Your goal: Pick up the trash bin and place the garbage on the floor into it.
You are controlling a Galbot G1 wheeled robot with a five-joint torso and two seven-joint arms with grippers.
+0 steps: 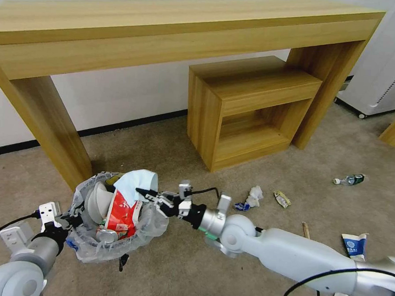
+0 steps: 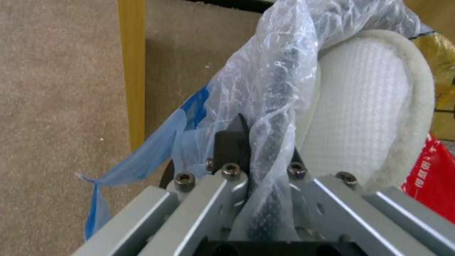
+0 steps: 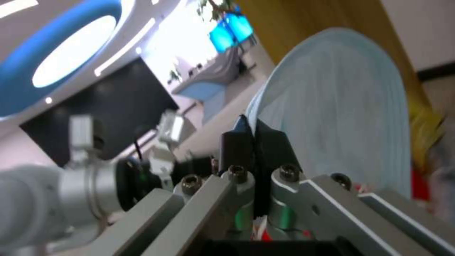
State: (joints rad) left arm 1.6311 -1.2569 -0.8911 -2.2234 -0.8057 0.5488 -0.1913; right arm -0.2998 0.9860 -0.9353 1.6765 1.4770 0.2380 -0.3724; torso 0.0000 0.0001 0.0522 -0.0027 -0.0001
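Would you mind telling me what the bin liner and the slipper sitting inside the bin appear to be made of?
The bin liner looks like thin clear plastic film: glossy, crinkled, see-through, with a blue strip trailing. The left end effector is pinched on it at the rim. The slipper inside looks like soft white waffle-textured cloth with a padded, fuzzy edge, probably a disposable textile, though the exact fibre is unclear.

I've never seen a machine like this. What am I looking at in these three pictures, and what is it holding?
It is a wheeled robot with two arms. The wide picture comes from its head camera; the other two from cameras on its wrists. The left pincer is shut on the bag-lined rim of the trash bin, which already holds a white slipper and red wrappers. The right pincer pinches a second slipper over the bin. On the carpet floor lie a small bottle, crumpled paper and a blue-white carton.
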